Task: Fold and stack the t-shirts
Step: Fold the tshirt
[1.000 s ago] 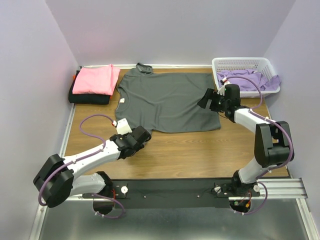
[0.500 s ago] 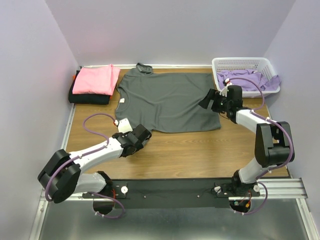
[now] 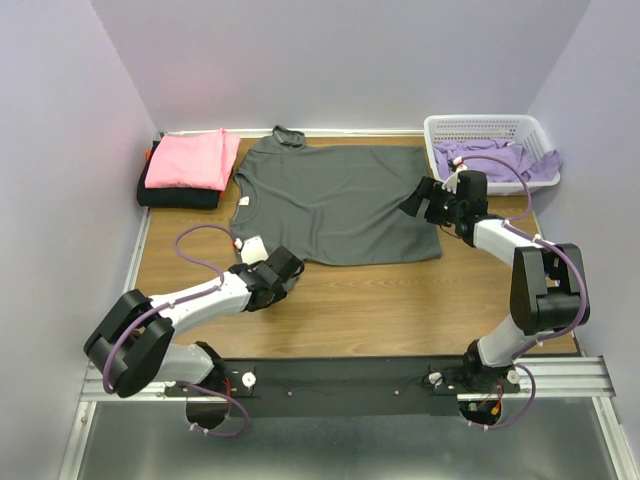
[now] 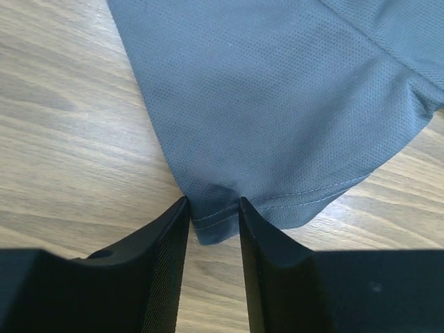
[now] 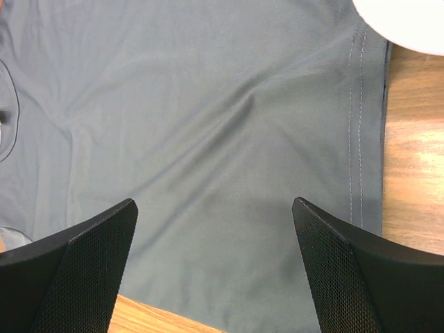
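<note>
A dark charcoal grey t-shirt lies spread flat on the wooden table. My left gripper is low at its near left corner. In the left wrist view the jaws are narrowly open, with the stitched corner of the grey shirt between the fingertips. My right gripper is wide open and empty over the shirt's right side; in its wrist view the grey cloth fills the frame. A folded pink t-shirt lies on a folded black one at the back left.
A white lattice basket at the back right holds lavender shirts, one hanging over its right rim. Its white edge shows in the right wrist view. Purple walls close in the table on three sides.
My left gripper has come down until the shirt's near left corner sits between its fingers. My right gripper has shifted slightly toward the basket.
</note>
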Controlling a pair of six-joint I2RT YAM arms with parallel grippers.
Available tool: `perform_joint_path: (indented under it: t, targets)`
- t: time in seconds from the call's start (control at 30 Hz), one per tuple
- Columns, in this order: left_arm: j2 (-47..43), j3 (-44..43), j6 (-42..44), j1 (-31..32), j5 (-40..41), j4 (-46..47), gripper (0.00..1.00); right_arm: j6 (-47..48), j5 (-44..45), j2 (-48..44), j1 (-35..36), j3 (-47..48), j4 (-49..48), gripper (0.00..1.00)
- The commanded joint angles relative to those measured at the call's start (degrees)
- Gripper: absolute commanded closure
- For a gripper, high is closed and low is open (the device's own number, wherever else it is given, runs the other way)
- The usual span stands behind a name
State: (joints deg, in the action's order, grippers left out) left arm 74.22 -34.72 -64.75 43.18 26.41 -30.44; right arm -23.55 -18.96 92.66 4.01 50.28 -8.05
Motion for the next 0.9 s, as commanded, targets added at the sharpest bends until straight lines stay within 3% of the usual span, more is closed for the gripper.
perform_joint_path:
  t: [0.0,0.1,0.2,0.23,0.27,0.57,0.87]
  targets:
    - [1.37,0.53,0.77,-0.2,-2.51,1.43,0.67,-0.27,-0.82,-1.69,-0.67,-1.15,-1.17,0.01]
    - [0.85,0.79,1.47,-0.2,-2.42,2.48,0.81,-0.01,-0.46,-1.87,-0.76,-1.15,-1.0,0.01]
    - [-0.64,1.85,3.13,-0.2,-1.9,5.2,0.85,0.79,-0.46,-1.61,-0.76,-1.06,-0.91,0.01]
    - [-1.09,2.11,3.49,-0.11,-1.37,5.82,0.96,0.79,-0.55,-1.61,-0.67,-0.89,-1.0,0.01]
    - [-1.79,2.37,4.71,-0.2,-0.93,6.78,1.0,0.96,-0.9,-1.52,-0.67,-0.8,-1.0,0.01]
    - [-8.21,2.2,18.06,0.77,2.67,17.95,1.0,0.52,1.99,-0.64,-0.5,-0.71,1.11,0.03]
    - [-6.36,1.32,20.72,0.94,10.06,17.95,1.0,0.43,14.54,-3.01,2.31,-1.33,7.79,0.05]
